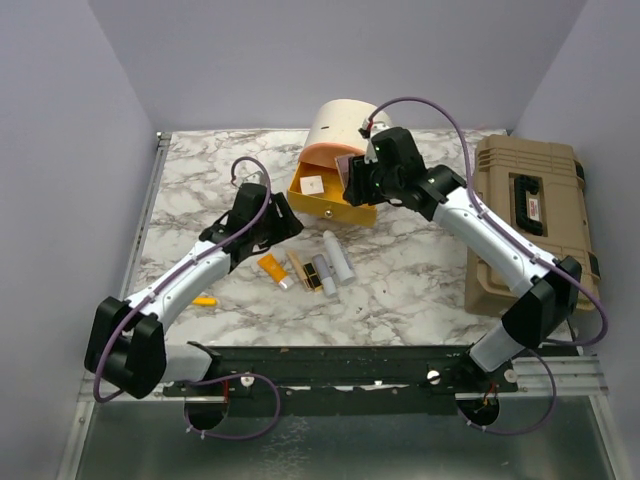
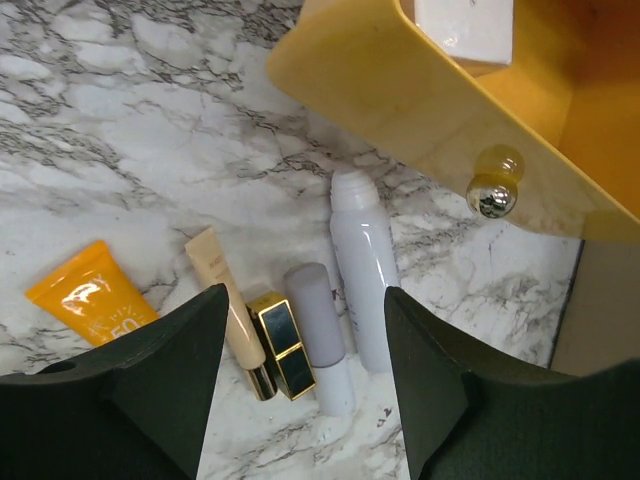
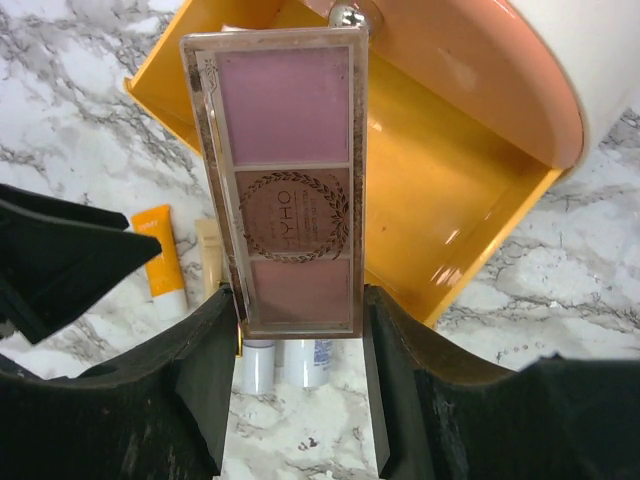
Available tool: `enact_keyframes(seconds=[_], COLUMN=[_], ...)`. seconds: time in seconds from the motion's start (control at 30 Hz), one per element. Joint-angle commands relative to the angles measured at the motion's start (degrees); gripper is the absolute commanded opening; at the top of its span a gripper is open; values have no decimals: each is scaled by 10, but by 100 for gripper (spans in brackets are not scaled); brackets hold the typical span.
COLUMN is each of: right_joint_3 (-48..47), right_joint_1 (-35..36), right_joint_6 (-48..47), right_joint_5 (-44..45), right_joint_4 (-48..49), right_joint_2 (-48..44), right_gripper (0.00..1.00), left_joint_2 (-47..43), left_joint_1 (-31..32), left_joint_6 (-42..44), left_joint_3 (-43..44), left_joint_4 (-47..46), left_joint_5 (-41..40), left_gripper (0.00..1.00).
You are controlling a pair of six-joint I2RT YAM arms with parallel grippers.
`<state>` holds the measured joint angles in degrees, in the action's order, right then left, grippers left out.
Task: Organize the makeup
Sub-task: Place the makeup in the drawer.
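Observation:
My right gripper (image 1: pixel 352 182) is shut on the flat pink palette (image 3: pixel 285 190) and holds it upright over the open orange drawer (image 3: pixel 470 210) of the cream case (image 1: pixel 340 120). A small white square compact (image 1: pixel 312 184) lies in that drawer, also in the left wrist view (image 2: pixel 465 25). My left gripper (image 2: pixel 305 300) is open and empty, hovering over a row on the marble: orange tube (image 2: pixel 90 300), beige tube (image 2: pixel 222 295), gold-black lipstick (image 2: pixel 280 345), lavender-capped tube (image 2: pixel 320 335), white tube (image 2: pixel 362 255). The row shows from above (image 1: pixel 310 268).
A tan toolbox (image 1: pixel 525 220) stands at the right edge of the table. A small orange item (image 1: pixel 205 300) lies near the left arm. The drawer front has a silver knob (image 2: pixel 492 196). The left gripper's finger (image 3: pixel 60 260) shows in the right wrist view.

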<state>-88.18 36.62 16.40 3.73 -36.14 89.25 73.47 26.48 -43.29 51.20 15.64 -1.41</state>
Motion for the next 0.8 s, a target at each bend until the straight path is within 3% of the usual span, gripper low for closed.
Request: enact_keyframes(seconds=[0.0,0.33,0.77], right_joint_3=[-45,-57,-63], right_joint_1=[-10,-16,-18], right_joint_6=[-35,-103,-251], right_joint_5=[-25,17,-33], right_joint_4=[-56,-49,1], right_joint_2=[55,89,93], right_gripper=[38,43,45], left_joint_2=[12,36,38], left_joint_1=[6,11,15], left_joint_6=[28,32,17], left_joint_3=[13,24,-1], left_joint_4=[-52,-92,-162], left_joint_5=[78,121,169], left_gripper=[65,66,73])
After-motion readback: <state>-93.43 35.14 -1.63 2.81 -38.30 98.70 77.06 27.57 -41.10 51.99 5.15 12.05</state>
